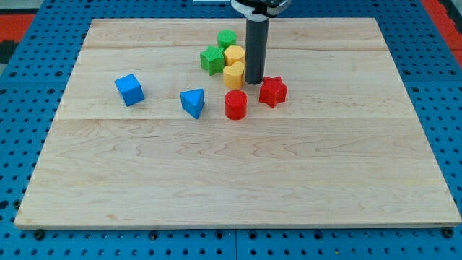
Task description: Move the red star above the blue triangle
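Note:
The red star (273, 92) lies on the wooden board, right of centre near the view's top. The blue triangle (193, 102) lies to its left, with a red cylinder (235, 105) between them. My tip (253, 82) stands just to the upper left of the red star, close to it, and right beside the lower yellow block (234, 75).
A blue cube (129, 89) lies at the left. Two green blocks (212, 60) (227, 39) and a second yellow block (234, 55) cluster above the rod's left side. The wooden board (238, 180) sits on a blue pegboard table.

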Robot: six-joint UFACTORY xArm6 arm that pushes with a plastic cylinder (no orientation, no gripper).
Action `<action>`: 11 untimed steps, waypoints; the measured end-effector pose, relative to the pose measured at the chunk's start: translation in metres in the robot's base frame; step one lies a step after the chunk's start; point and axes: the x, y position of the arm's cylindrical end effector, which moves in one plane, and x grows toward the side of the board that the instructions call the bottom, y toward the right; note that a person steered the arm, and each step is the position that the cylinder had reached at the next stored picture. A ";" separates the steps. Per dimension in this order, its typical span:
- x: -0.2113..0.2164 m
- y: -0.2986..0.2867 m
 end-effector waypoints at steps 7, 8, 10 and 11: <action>-0.024 0.086; -0.025 0.102; -0.025 0.103; -0.020 0.103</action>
